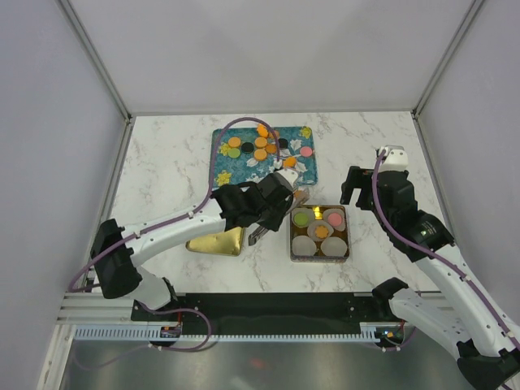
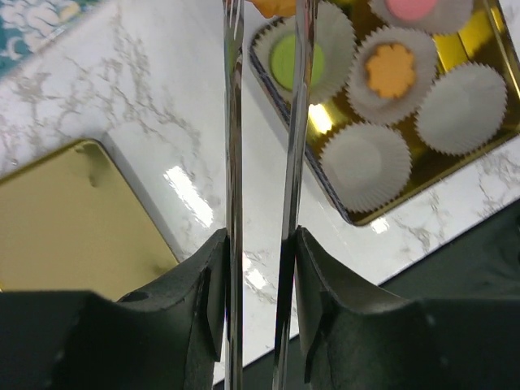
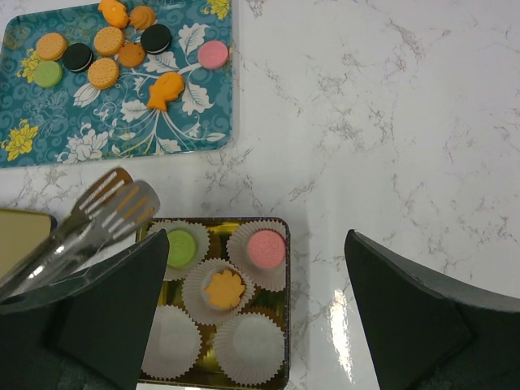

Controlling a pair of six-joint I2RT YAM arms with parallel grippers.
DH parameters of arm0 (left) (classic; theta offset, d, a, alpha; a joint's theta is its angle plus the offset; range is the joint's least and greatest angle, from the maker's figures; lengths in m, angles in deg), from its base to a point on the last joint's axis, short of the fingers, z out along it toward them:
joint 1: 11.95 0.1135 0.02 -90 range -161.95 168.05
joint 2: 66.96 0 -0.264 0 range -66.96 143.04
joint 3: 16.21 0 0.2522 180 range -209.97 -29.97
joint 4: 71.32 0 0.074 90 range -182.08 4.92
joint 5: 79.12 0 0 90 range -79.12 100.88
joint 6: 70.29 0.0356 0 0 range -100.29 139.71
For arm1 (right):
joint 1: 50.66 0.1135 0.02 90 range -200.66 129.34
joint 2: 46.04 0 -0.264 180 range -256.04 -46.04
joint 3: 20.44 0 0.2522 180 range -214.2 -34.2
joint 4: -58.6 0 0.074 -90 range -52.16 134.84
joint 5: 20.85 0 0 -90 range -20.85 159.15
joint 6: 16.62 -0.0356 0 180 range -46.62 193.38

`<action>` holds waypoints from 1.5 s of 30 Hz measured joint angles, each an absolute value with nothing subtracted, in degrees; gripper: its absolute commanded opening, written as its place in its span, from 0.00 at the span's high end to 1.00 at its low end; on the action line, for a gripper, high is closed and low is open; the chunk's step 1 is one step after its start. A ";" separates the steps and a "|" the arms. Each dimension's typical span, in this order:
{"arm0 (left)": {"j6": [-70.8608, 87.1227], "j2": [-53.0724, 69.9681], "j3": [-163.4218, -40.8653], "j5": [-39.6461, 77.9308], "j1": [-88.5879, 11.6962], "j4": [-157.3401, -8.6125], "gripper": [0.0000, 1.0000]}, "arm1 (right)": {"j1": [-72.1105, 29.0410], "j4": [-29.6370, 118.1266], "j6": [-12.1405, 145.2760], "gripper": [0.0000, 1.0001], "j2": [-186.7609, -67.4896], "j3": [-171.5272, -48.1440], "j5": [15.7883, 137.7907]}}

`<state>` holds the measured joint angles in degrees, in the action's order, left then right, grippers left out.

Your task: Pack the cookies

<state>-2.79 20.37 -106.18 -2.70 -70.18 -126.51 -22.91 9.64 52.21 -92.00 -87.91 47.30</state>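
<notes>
Packing step: left gripper [image 2: 258,276] clamps tongs [image 2: 231,162], cookie [image 2: 275,6] pinched beside tin [image 2: 452,45].
Idle: right gripper [image 1: 355,188], spread wide.
Next: we aim for an empty cup [image 2: 364,161].

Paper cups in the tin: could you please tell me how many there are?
5: far-left cup holds a green cookie, far-right cup a pink cookie, centre cup an orange cookie; two near cups are empty.
</notes>
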 measured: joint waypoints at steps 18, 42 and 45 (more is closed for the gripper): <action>-7.53 25.29 -105.13 -2.48 -86.99 -125.61 0.61 | -22.91 9.64 52.15 0.02 -92.26 -87.91 47.22; -7.56 29.62 -109.15 -0.95 -89.35 -125.22 0.57 | -22.91 9.62 52.15 0.02 -92.17 -87.91 47.22; -7.56 29.99 -109.24 -0.95 -89.37 -125.22 0.57 | -22.91 9.60 52.15 0.02 -91.96 -87.91 47.19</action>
